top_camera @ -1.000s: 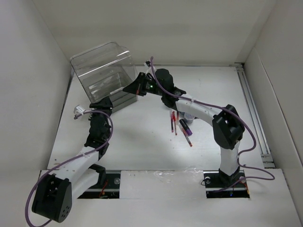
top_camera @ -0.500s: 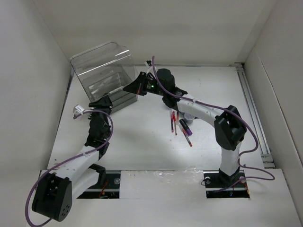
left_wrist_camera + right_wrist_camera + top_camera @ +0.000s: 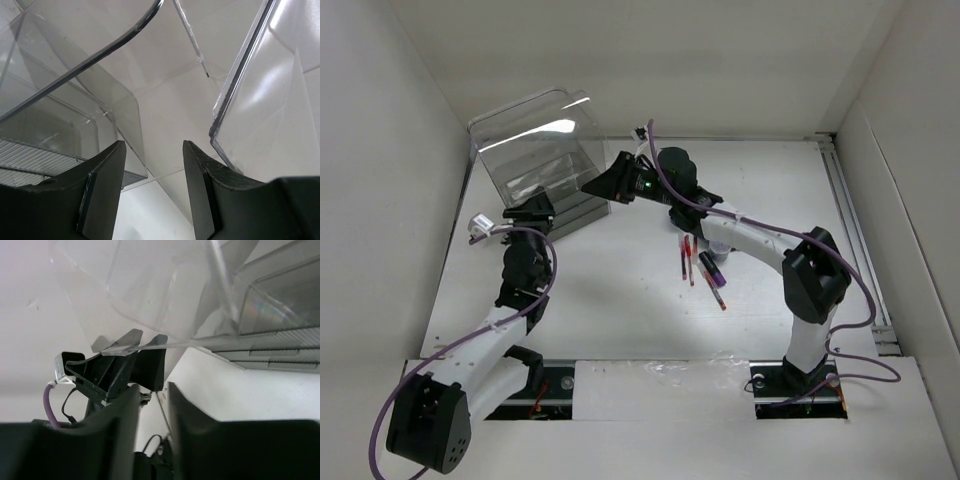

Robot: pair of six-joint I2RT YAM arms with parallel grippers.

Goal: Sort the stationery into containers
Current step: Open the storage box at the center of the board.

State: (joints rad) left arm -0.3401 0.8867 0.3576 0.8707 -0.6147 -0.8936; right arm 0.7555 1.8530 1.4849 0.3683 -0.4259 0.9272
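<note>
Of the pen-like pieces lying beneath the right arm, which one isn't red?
The short dark marker with a purple end. It is thicker and stubbier than the thin red pens lying beside it.

The organiser box (image 3: 535, 150) is clear plastic with white glare on its lid, and its drawer fronts (image 3: 280, 347) carry fine grey ribs (seen best from the wrist cameras). The pens (image 3: 686, 255) are red. The marker (image 3: 711, 266) is dark with a purple end. The table (image 3: 610, 310) is white. The left arm (image 3: 485, 345) and right arm (image 3: 750, 235) are black and white, with purple cables (image 3: 48, 397). A small green light (image 3: 639, 185) shines on the right wrist.
</note>
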